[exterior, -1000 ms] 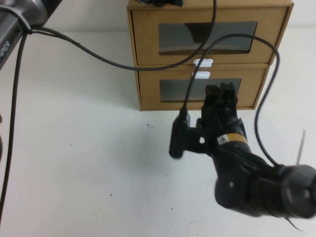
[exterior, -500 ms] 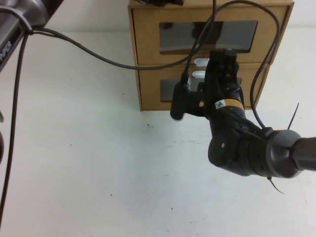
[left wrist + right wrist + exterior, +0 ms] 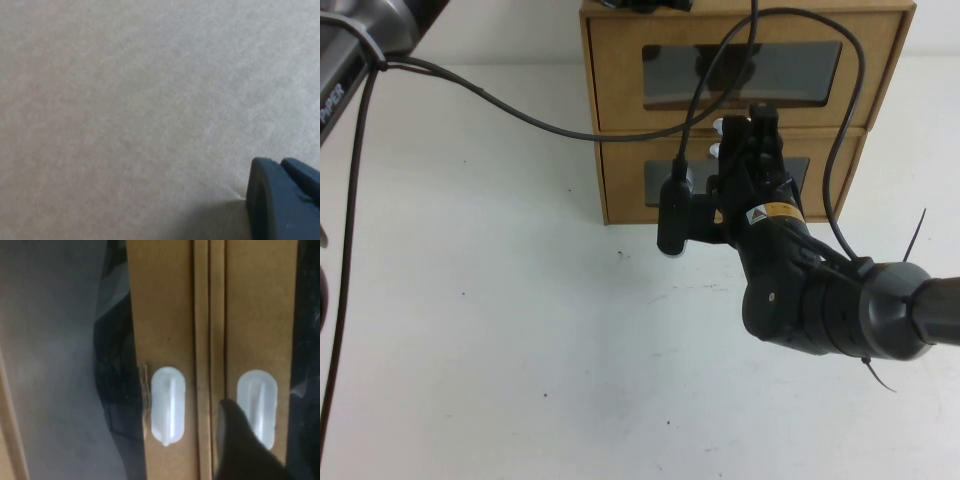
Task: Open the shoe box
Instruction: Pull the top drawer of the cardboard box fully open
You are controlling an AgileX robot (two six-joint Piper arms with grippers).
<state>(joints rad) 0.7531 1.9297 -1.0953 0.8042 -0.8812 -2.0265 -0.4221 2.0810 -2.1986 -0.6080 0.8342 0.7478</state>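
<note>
The shoe box (image 3: pixel 620 60) is a tan cardboard unit with two stacked drawers, each with a dark window and a small white handle. The upper handle (image 3: pixel 720 125) and lower handle (image 3: pixel 716 150) show just left of my right gripper (image 3: pixel 761 112), which is pressed up to the drawer fronts. In the right wrist view one dark finger (image 3: pixel 237 440) lies between the two handles, beside one handle (image 3: pixel 257 400) and apart from the other (image 3: pixel 167 412). Its jaws stand open around nothing firm. My left gripper (image 3: pixel 282 200) hovers close over a plain tan surface.
The box stands at the far edge of a white table (image 3: pixel 500 330). Black cables (image 3: pixel 520 115) run from the left arm (image 3: pixel 350 50) at the far left across the box front and loop over the right arm's wrist.
My right gripper has travelled from the table in front of the box up to the drawer handles. Its jaws have narrowed. The box and drawers have not moved.
</note>
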